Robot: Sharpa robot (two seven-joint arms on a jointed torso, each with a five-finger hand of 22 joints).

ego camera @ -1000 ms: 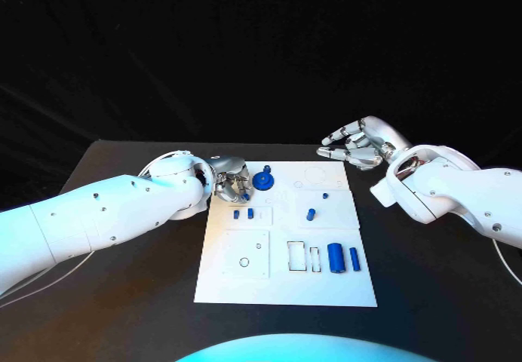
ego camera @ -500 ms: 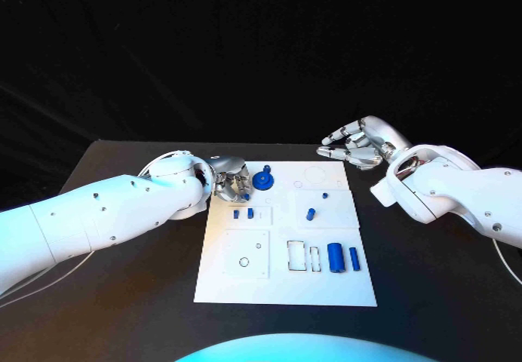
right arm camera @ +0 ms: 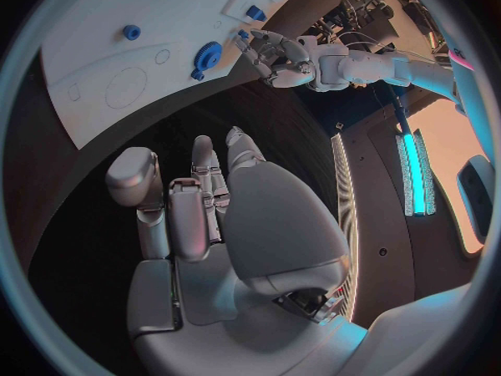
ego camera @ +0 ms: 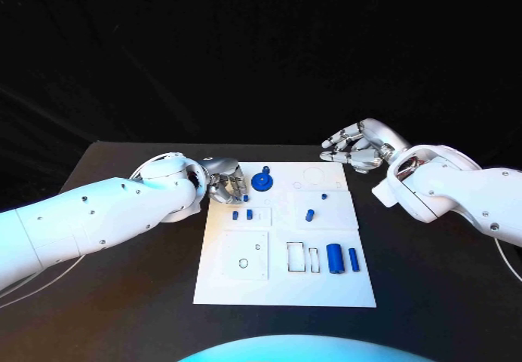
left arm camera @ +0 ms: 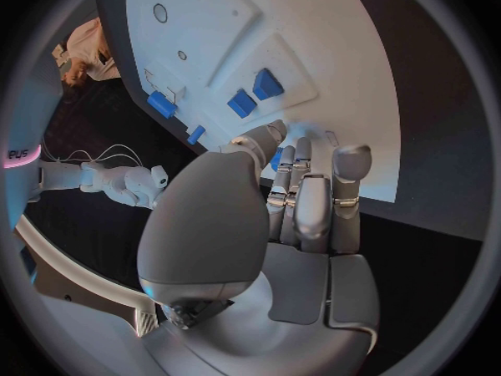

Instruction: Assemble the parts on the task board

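The left hand [ego camera: 226, 185] is hovering at the task board's [ego camera: 285, 290] far left edge, fingers curled together; whether they are pinching a small blue part I cannot tell. Just beside it the blue gear-like disc [ego camera: 262, 181] is sitting on the board. The right hand [ego camera: 357, 147] is hanging off the far right corner over the black desk [ego camera: 130, 302], fingers loosely curled on nothing. Two blue cylinders [ego camera: 335, 259] are lying near the front. These parts are looking light, rigid and smooth, likely slippery; pinching the disc across its rim seems safest
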